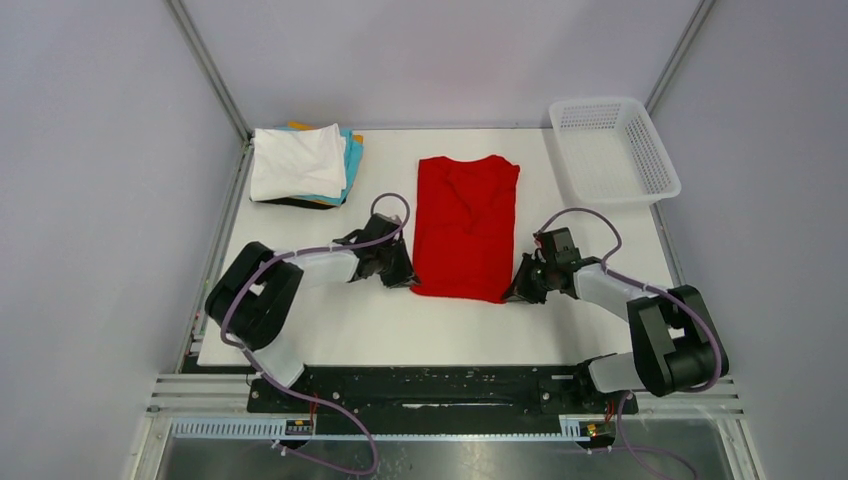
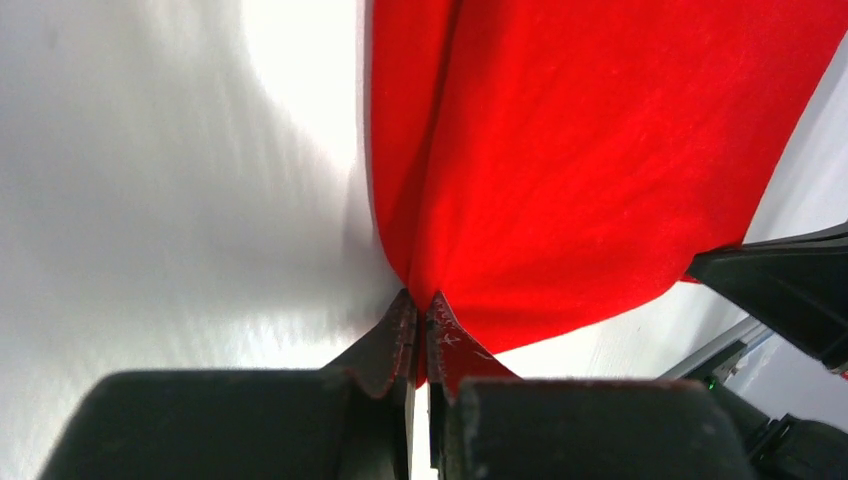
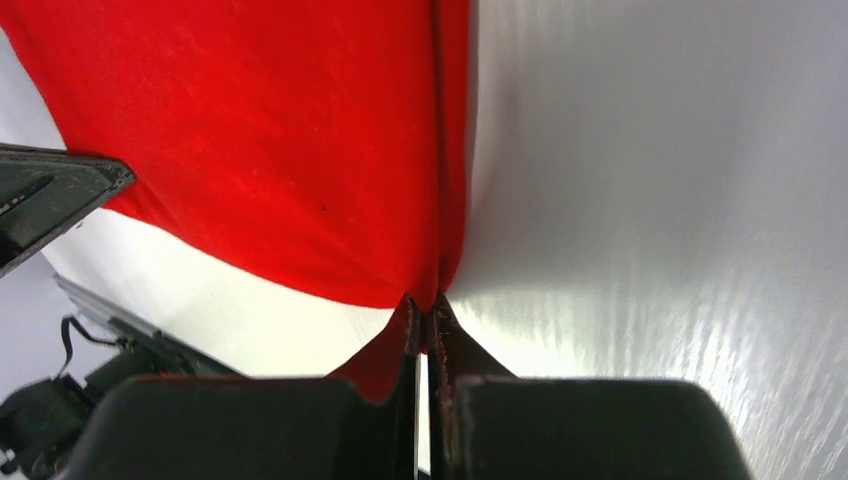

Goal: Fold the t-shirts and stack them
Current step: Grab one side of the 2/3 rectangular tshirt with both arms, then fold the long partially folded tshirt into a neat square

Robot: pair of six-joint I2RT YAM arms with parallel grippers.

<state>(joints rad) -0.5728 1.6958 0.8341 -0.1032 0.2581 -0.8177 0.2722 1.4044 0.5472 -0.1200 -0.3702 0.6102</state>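
Observation:
A plain red t-shirt (image 1: 465, 225) lies folded into a long strip in the middle of the table, collar end away from me. My left gripper (image 1: 408, 280) is shut on its near left corner; the left wrist view shows the red cloth (image 2: 580, 170) pinched between the fingertips (image 2: 422, 305). My right gripper (image 1: 512, 294) is shut on its near right corner; the right wrist view shows the cloth (image 3: 280, 150) pinched at the fingertips (image 3: 424, 305). A stack of folded t-shirts (image 1: 300, 165), white on top with cyan, orange and dark edges below, sits at the back left.
A white plastic mesh basket (image 1: 612, 150) stands at the back right corner of the white table (image 1: 360, 320). Metal frame posts rise at the back corners. The black rail holding the arm bases runs along the near edge.

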